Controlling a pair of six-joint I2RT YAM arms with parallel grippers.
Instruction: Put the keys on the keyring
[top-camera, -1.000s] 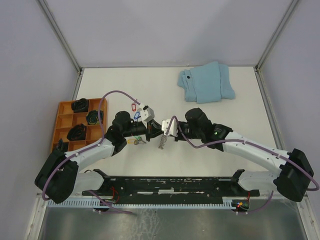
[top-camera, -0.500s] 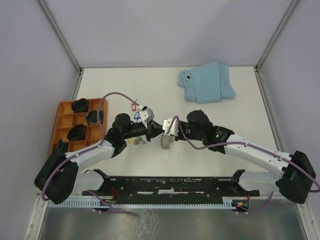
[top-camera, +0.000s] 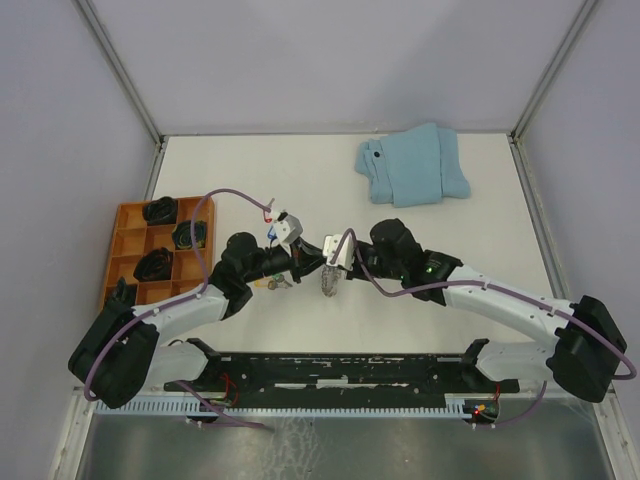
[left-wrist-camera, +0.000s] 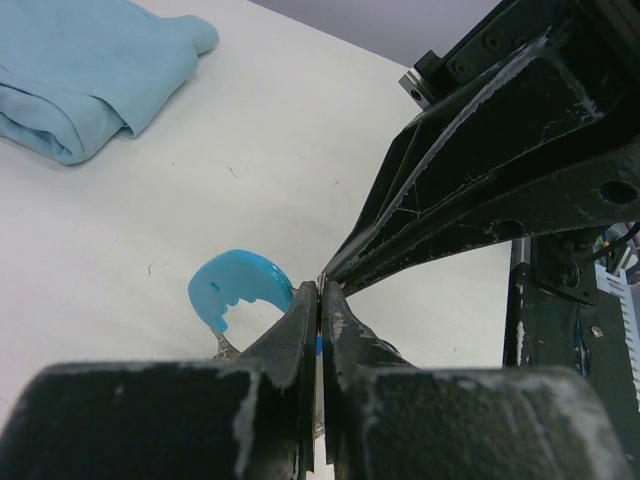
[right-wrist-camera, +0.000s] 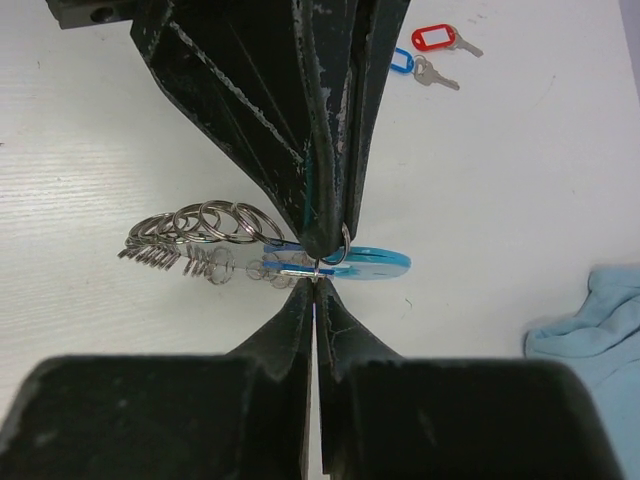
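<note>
- Here, at the centre of the overhead view, I have both arms meeting tip to tip above the table (top-camera: 480, 230).
- Left gripper (left-wrist-camera: 318, 292): its jaws are pressed together at the lower centre of its own wrist view. A thin sliver of blue is pinched between them, so it holds the keyring (left-wrist-camera: 240, 290).
- Right gripper (right-wrist-camera: 313, 290): its jaws are likewise closed, at the lower centre of its wrist view. The tips nip the keyring's wire just below the left gripper's tips, which come down from the top of that frame.
- Keyring, in the right wrist view: it is gripped at mid-frame by both grippers. The bright blue curved section juts to the right of the tips. The grey wire, with a bunch of silver loops, trails to the left, and a faint shadow lies on the table beneath it.
- Red-tagged key (right-wrist-camera: 436, 38) and blue-tagged key (right-wrist-camera: 402, 62): they lie just beside each other on the table at the upper right of the right wrist view, well apart from the keyring.
- More keys (top-camera: 272, 283): they lie on the table just below the left wrist in the overhead view. I cannot tell their tag colours for certain.
- Cloth (top-camera: 415, 165): folded and light blue, it lies at the upper right of the table.
- Tray (top-camera: 125, 222): orange and compartmented, it sits at the left edge, with dark items in several cells.
</note>
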